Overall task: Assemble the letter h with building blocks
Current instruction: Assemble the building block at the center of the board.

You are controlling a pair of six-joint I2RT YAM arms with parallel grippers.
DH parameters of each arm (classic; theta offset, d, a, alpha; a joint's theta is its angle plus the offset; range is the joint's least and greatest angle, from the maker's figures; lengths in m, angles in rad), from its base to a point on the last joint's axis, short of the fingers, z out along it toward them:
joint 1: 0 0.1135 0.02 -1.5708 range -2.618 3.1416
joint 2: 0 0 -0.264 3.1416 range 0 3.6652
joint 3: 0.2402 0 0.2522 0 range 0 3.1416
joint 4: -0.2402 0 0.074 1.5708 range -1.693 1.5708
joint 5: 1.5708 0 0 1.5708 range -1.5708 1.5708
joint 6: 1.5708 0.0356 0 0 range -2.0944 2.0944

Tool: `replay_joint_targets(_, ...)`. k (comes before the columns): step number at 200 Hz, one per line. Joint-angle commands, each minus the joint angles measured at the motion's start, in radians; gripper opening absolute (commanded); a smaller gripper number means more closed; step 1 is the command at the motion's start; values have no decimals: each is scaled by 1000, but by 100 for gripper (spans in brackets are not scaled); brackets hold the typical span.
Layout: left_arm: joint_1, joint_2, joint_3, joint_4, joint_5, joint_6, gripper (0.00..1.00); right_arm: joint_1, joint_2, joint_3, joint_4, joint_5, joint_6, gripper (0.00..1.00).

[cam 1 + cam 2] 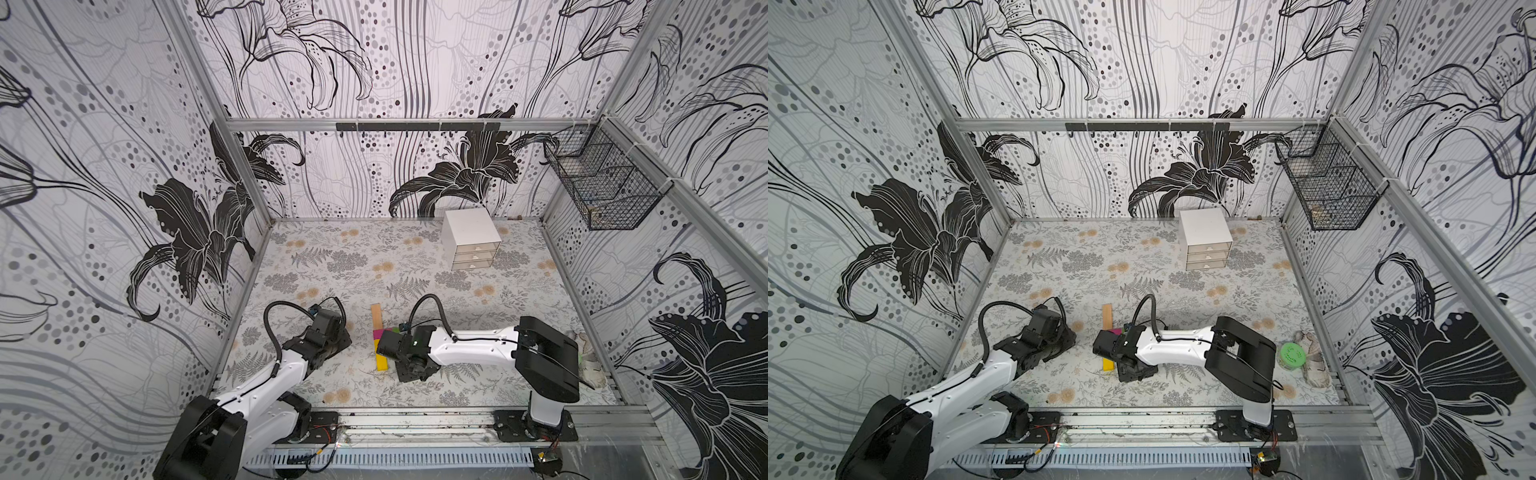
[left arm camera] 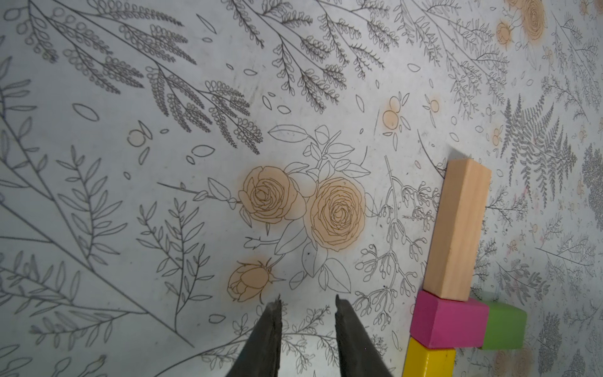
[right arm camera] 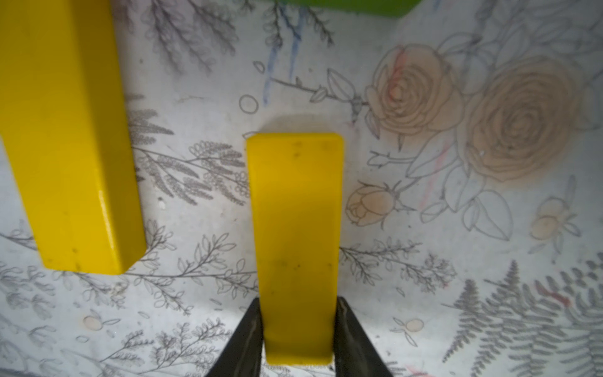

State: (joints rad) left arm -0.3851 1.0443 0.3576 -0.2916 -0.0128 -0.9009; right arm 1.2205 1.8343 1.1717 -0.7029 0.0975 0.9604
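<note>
In the left wrist view the tan block [image 2: 456,228] lies flat, its end against the pink block [image 2: 447,321]. The green block [image 2: 504,326] sits beside the pink one, and a yellow block [image 2: 427,362] continues below it. In both top views the tan block [image 1: 376,318] and a yellow block [image 1: 382,362] show, and the right wrist covers the middle. My right gripper [image 3: 297,300] is closing on the second yellow block [image 3: 295,212], parallel to the laid yellow block [image 3: 65,130] and apart from it. The green block's edge [image 3: 342,5] lies beyond. My left gripper [image 2: 307,302] is open and holds nothing, to the left of the blocks.
A white three-drawer box [image 1: 471,239] stands at the back right. A black wire basket [image 1: 598,183] hangs on the right wall. A green round thing [image 1: 1292,355] and a crumpled cloth [image 1: 1310,357] lie by the right wall, behind the right arm.
</note>
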Motion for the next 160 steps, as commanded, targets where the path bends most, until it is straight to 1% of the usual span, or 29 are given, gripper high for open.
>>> replay_joint_targets(1,8,2,25,6,5,19,32,-9,7,8,-14,9,14,31)
replay_joint_targets(25,7,8,27,10,7,17,31,-20,-1,5,-21,18,39,28)
replay_joint_targets(95,7,6,38,9,17,18,31,-33,11,5,-9,4,77,28)
replay_joint_targets(160,7,4,31,19,22,15,31,-47,32,25,0,-5,63,28)
